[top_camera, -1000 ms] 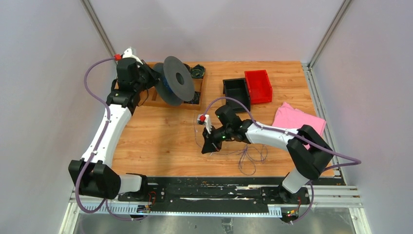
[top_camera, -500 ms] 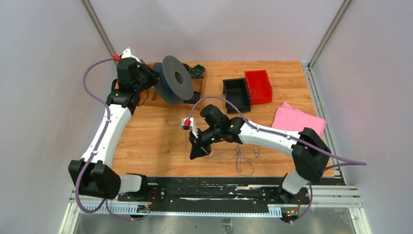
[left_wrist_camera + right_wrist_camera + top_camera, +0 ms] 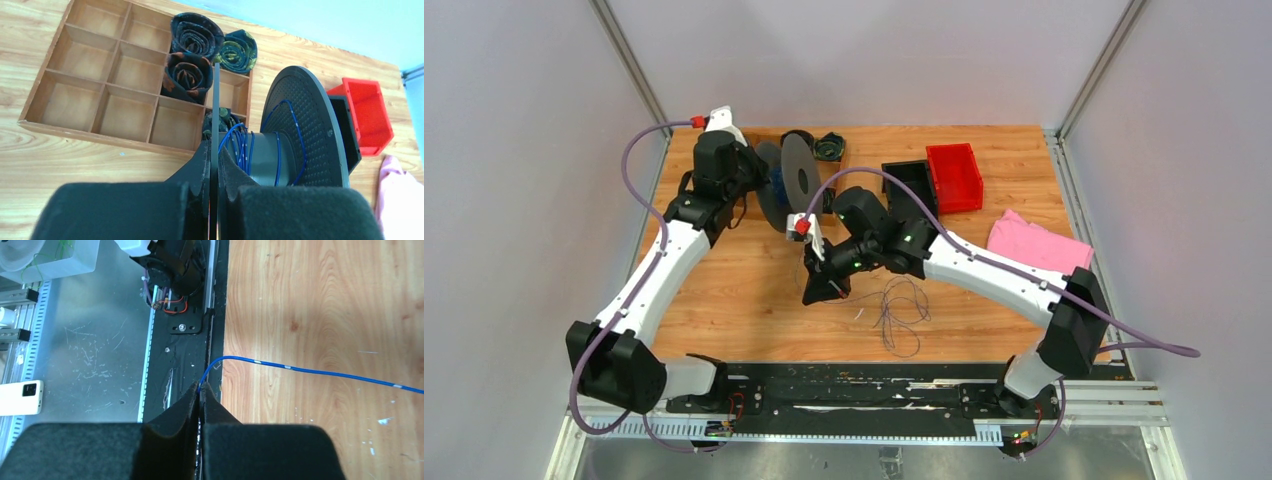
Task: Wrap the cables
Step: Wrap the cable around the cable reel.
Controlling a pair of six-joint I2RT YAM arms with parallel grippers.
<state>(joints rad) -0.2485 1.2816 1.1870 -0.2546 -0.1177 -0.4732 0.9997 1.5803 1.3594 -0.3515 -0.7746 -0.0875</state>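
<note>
- The cable [image 3: 310, 371] is showing as a hair-thin blue wire with pale marks along it. It is running over the wooden table [image 3: 724, 290] from the right edge of the right wrist view to the claw tips.
- The right claw [image 3: 200, 390] is pinching that wire, fingers pressed together on it near the table's front edge.
- A few loose turns of cable are sitting round the grey core of the spool [image 3: 305, 135], and one strand is arching over the dotted inner face of the far flange.
- More cable is lying in slack, tangled loops on the table just right of the right claw.
- The left claw [image 3: 215, 155] is clamping the thin edge of the spool's near flange and holding the spool on edge.
- From above, the wire is too fine to follow between the right claw and the spool.
- The left claw's fingers are hiding behind the wrist and spool in the top view.
- The right arm is covering part of the black bin [image 3: 911, 185].
- The pink cloth [image 3: 1034, 245] is being cut off at the edge of the left wrist view.
- The wooden tray [image 3: 30, 122] is holding four dark rolls [image 3: 197, 30], each in its own compartment at its right end. The nearest one is half hidden behind the near flange.
- The red bin [image 3: 954, 175] is sitting against the black bin's right side.
</note>
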